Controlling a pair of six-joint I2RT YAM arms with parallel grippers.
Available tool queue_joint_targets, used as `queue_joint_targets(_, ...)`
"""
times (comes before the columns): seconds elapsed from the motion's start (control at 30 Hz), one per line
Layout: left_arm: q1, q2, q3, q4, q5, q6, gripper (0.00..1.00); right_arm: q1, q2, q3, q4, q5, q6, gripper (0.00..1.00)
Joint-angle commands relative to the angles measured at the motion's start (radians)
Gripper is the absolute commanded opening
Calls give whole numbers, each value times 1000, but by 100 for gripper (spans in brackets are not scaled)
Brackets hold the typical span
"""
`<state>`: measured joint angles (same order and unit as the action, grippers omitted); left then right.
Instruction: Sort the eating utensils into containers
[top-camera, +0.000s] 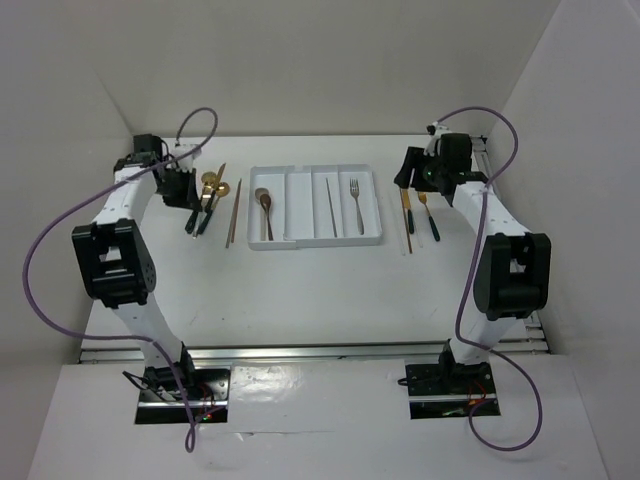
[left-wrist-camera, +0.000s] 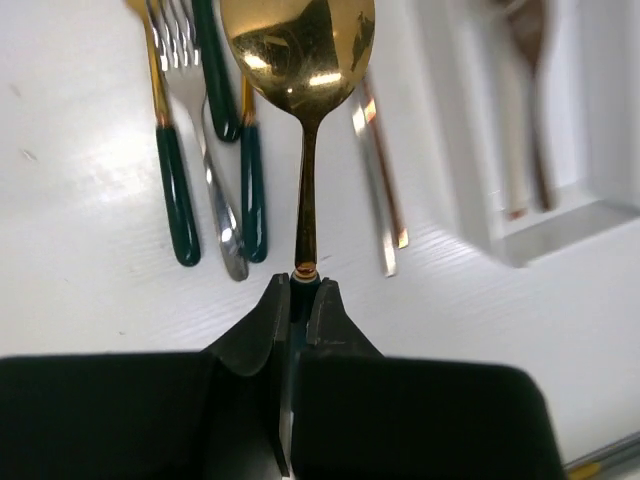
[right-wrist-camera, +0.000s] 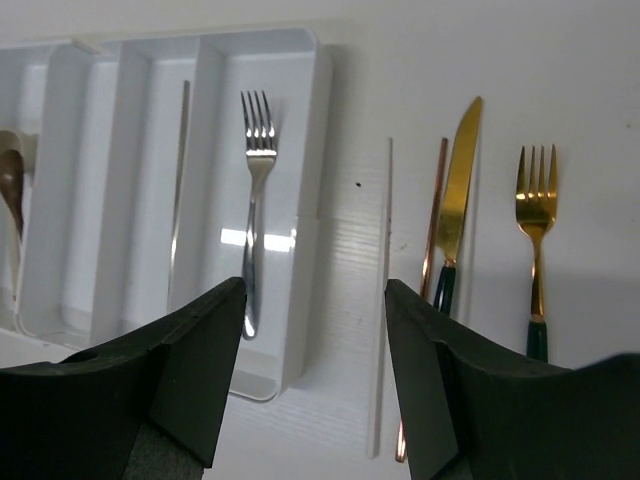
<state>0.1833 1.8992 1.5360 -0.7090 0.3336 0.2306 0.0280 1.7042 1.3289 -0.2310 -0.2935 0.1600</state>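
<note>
Pinching the gold spoon (left-wrist-camera: 300, 60) by its handle end, the left gripper (left-wrist-camera: 298, 292) is clamped on it, bowl toward 12 o'clock. The white tray (top-camera: 315, 169) lies at its 3 o'clock, compartments parallel to the spoon. The right gripper (right-wrist-camera: 313, 295) hangs spread and empty.

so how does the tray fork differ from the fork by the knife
The tray fork is all silver; the table fork has a gold head and dark green handle. The tray fork sits in an end compartment of the tray; the table fork lies outside, beside the knife. Both lie flat, tines pointing alike.
</note>
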Motion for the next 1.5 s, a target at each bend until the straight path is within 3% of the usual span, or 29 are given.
queue_joint_targets(0.0,8,-134,128,-59,204,-82,0,-13,-69,-23,33,39,-53,66)
queue_joint_targets(0.1,-4,-121,180,-81,358,-137,0,-22,-69,-51,33,51,-62,66)
queue_joint_targets(0.27,-60,-86,181,37,507,-390,0,-77,-69,-82,24,132,-71,59)
queue_joint_targets(0.33,-90,-57,181,89,550,-492,0,-91,-69,-91,24,178,-105,58)
queue_joint_targets(0.53,-209,0,147,255,593,-609,0,-100,-69,-125,1,221,-214,57)
queue_joint_targets(1.0,-272,185,165,335,328,-674,0,-134,-41,-132,-50,241,-300,55)
queue_joint_targets(1.2,-295,230,223,267,135,-600,0,-145,12,-112,-59,254,-310,55)
queue_joint_targets(1.27,-306,242,233,256,107,-585,15,-145,37,-112,-48,254,-320,54)
queue_joint_targets(1.3,-318,242,233,246,88,-585,31,-145,60,-112,-48,266,-320,54)
queue_joint_targets(1.37,-318,242,233,233,64,-576,45,-145,84,-99,-48,275,-341,52)
queue_joint_targets(1.47,-327,242,233,233,41,-576,55,-145,120,-89,-28,284,-350,51)
